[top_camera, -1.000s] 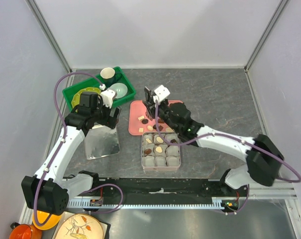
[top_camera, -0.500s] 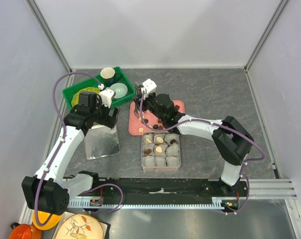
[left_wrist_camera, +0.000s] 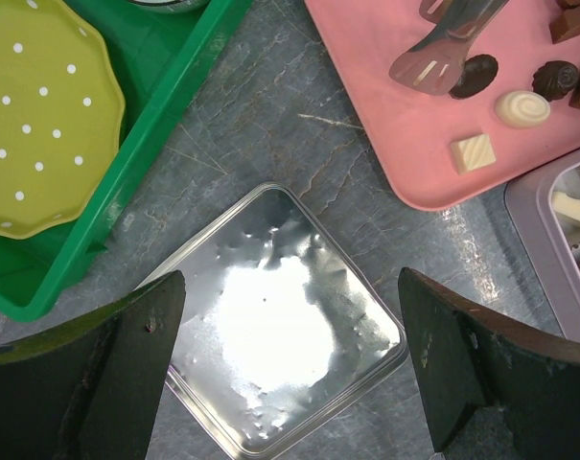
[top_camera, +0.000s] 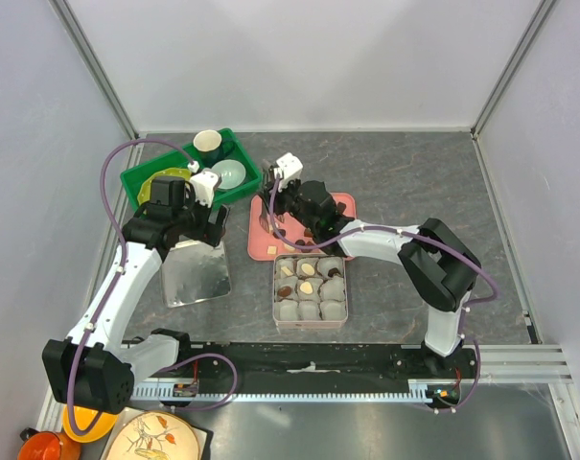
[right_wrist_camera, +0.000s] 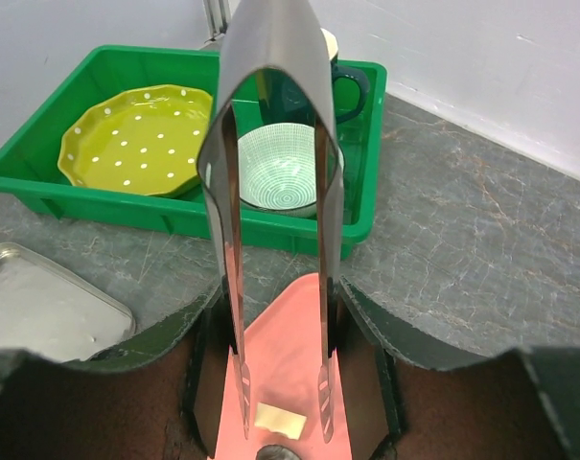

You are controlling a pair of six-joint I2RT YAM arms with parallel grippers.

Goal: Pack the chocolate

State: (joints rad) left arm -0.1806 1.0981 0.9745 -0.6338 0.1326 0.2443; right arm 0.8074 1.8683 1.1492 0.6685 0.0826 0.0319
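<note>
Chocolate [left_wrist_camera: 522,107] is split between two spots. Loose pieces are spread on the pink tray [left_wrist_camera: 385,144]; others are seated in paper cups [top_camera: 311,309] in the tin [top_camera: 274,292] just beside it on the surface [top_camera: 414,182]. The near row of cups looks unfilled.

Metal tongs [right_wrist_camera: 275,115] are clamped in the right hand [right_wrist_camera: 285,369]. The blades are sprung apart, tips down at the tray, and a cream square [right_wrist_camera: 277,420] is framed between them; contact cannot be told. The left hand [left_wrist_camera: 290,326] is spread wide with nothing held, parked above the tin lid [left_wrist_camera: 270,287].

Handling, as judged:
- Pieces are taken to be very light, rigid, brittle-shelled and smooth, so slip against polished steel is expected.
- Round and domed pieces can be squirted out or rolled.
- The square is best taken across two opposite flat sides, low on the body.
- Squeeze is to be kept just enough to lift, or the shell gets scarred or cracked.
- Release is best made low in a cup, not dropped.
</note>
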